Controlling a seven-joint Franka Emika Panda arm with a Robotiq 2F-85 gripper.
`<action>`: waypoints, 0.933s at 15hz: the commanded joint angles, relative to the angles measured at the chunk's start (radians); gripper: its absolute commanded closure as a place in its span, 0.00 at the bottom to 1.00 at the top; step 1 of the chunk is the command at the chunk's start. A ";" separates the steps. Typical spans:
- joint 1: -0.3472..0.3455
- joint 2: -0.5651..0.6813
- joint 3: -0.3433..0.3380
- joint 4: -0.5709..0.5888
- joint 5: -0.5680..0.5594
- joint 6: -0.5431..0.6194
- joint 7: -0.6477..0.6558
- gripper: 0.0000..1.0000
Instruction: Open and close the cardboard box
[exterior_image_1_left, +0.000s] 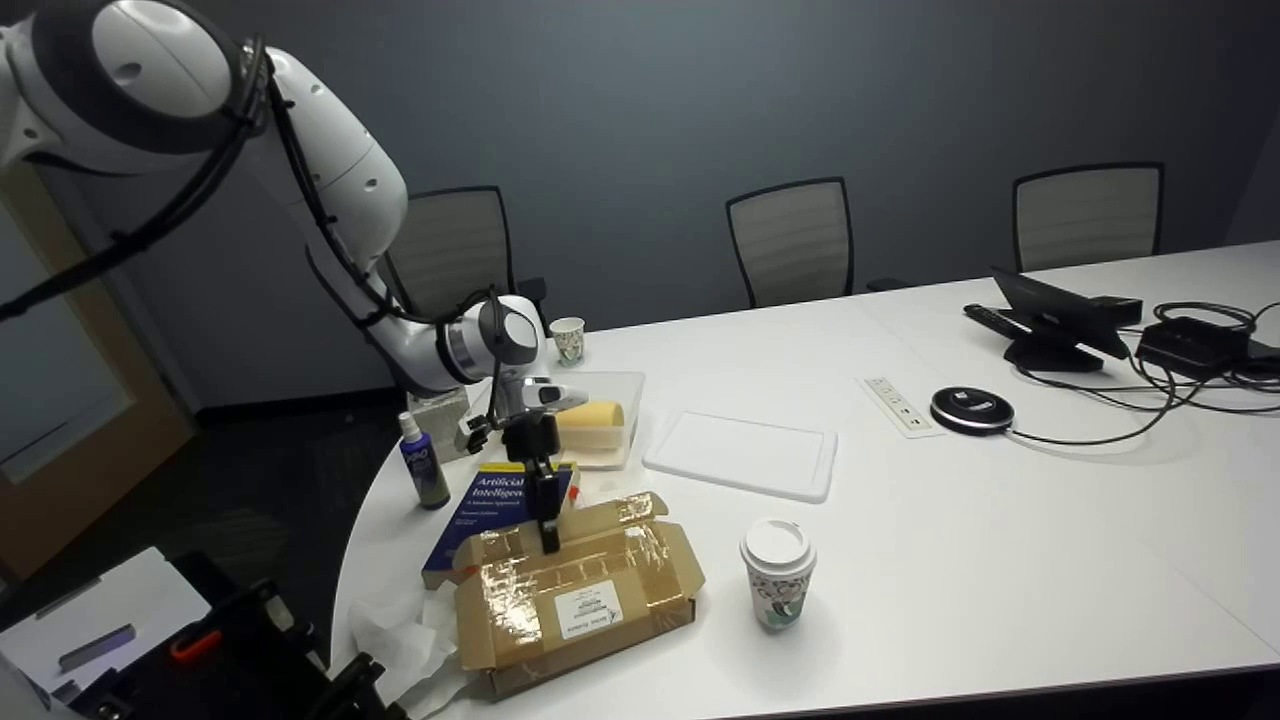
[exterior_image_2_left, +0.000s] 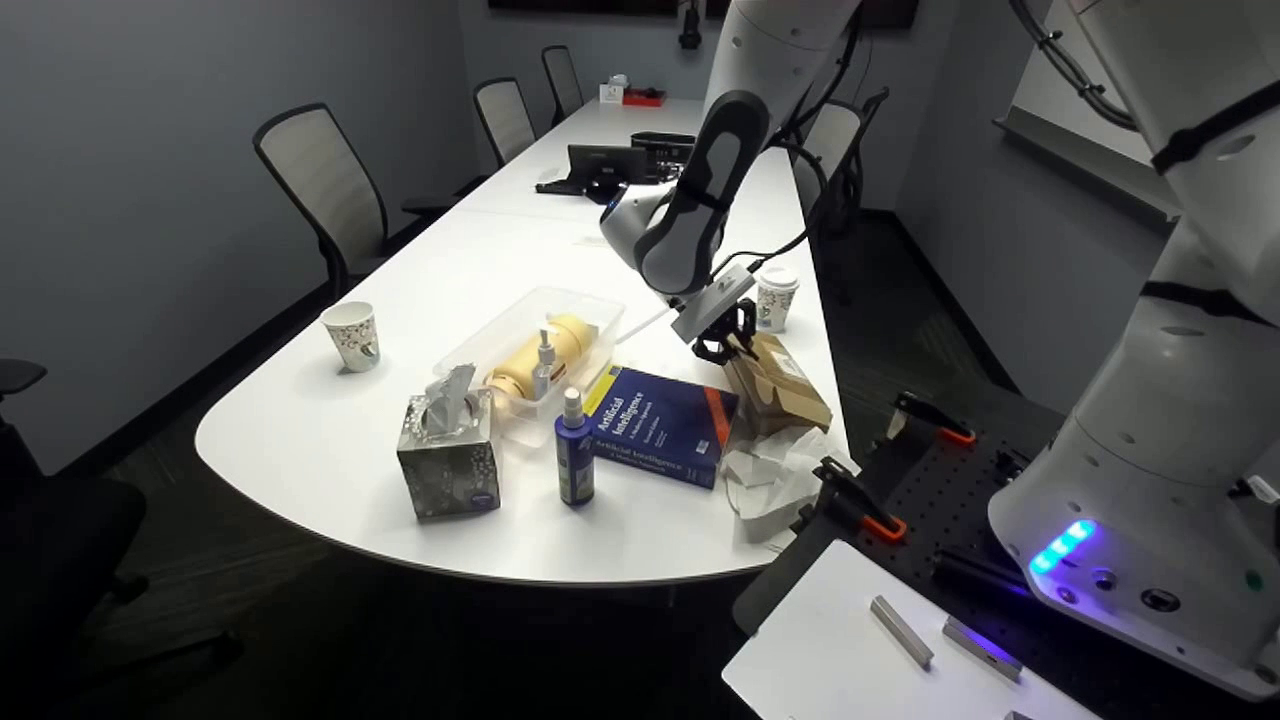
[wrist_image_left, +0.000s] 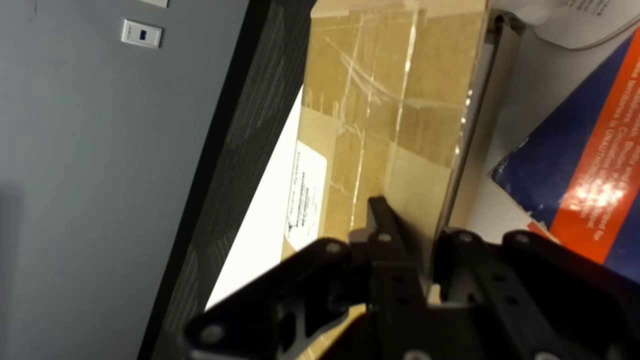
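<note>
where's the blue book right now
In an exterior view, the blue Artificial Intelligence book lies on the white table, right of the spray bottle and left of the cardboard box.

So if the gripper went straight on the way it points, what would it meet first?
Most likely the cardboard box: the gripper points down at its edge facing the blue book, though whether they touch is unclear.
</note>
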 joint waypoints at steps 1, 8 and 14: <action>0.015 0.044 0.002 0.042 -0.002 -0.038 -0.068 0.98; 0.001 -0.003 -0.010 0.020 0.027 -0.009 -0.065 0.44; -0.047 -0.170 -0.027 -0.061 0.094 0.061 -0.054 0.01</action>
